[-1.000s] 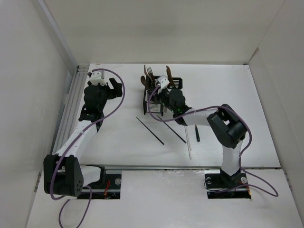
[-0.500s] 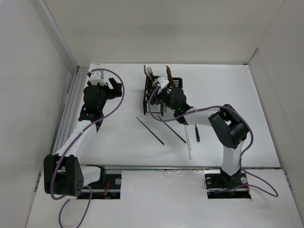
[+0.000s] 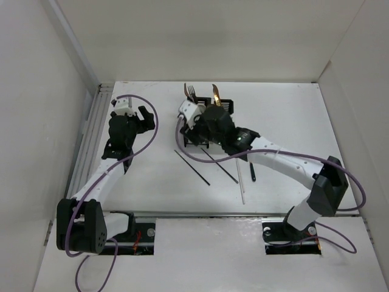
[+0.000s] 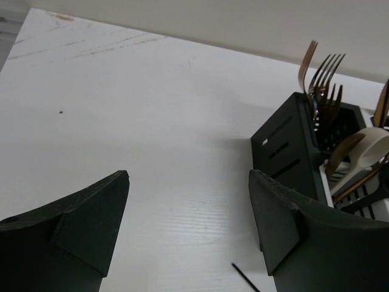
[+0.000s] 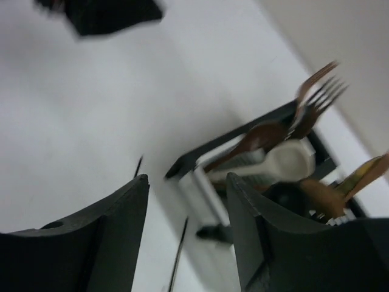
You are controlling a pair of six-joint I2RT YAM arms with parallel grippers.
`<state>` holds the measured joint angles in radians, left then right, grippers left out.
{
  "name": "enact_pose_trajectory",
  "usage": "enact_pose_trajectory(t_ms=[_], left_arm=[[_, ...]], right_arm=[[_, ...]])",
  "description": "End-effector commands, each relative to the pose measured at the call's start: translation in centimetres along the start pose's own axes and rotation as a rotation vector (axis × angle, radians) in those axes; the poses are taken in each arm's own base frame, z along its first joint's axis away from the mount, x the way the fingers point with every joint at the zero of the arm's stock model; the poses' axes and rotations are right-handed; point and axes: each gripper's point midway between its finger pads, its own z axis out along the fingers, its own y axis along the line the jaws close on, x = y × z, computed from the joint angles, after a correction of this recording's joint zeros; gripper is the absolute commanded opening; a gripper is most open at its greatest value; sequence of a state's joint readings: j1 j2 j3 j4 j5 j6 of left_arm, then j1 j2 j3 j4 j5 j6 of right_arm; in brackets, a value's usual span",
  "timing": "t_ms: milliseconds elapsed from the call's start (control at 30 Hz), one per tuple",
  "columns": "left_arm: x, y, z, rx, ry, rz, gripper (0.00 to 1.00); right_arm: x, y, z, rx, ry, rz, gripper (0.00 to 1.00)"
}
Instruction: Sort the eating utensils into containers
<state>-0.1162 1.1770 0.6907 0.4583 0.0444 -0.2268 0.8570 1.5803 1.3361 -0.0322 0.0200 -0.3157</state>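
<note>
you see a white table (image 3: pixel 292 121) boxed in by pale walls (image 3: pixel 200 36). the containers (image 4: pixel 284 149) stand near its far edge, with forks (image 4: pixel 327 73) and spoons (image 4: pixel 368 146) upright inside. chopsticks (image 3: pixel 192 167) lie on the bare top in front. your left gripper (image 4: pixel 188 182) gapes wide and empty. your right gripper (image 5: pixel 187 182) has its jaws apart and grips nothing.

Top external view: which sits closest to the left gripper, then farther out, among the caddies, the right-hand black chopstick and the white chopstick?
1. Caddies, just right of the left gripper.
2. Right-hand black chopstick, mid-table.
3. White chopstick, farthest right.
</note>
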Motion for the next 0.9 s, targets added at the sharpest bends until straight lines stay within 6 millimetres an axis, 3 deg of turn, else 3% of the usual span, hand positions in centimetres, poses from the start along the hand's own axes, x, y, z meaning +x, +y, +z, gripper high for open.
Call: enact_pose_trajectory(t_ms=[0,67,167,367,500,767,800,867], left_arm=[[-2.1,0.2,-0.8,-0.019,-0.089,-0.013,0.77],[-1.6,0.5,-0.8,-0.03,-0.082,-0.022,0.77],[-1.0,0.5,-1.1,-0.024,-0.072,-0.022,0.77],[-1.2,0.4,-1.7,-0.013,-0.076,0.0,0.78],[-1.1,0.2,-1.9,-0.003,-0.076,0.009,0.78],[-1.4,0.0,-2.7,0.01,-0.085,0.011,0.78],[-1.3,0.2,-2.7,-0.005,-0.08,0.011,0.78],[-0.9,0.6,-2.7,-0.016,-0.074,0.021,0.78]], right_arm=[[11.8,6.7,-2.9,-0.189,0.49,-0.109,0.58],[13.9,8.8,-3.0,-0.258,0.579,-0.067,0.55],[17.1,10.5,-2.5,-0.307,0.73,-0.019,0.49],[18.3,11.5,-0.9,-0.276,0.761,0.068,0.5],[20.4,11.9,-0.7,-0.252,0.809,0.096,0.5],[22.8,13.1,0.3,-0.308,0.853,0.115,0.49],[22.9,12.9,0.6,-0.295,0.854,0.109,0.47],[24.4,12.9,0.1,-0.287,0.917,0.095,0.32]])
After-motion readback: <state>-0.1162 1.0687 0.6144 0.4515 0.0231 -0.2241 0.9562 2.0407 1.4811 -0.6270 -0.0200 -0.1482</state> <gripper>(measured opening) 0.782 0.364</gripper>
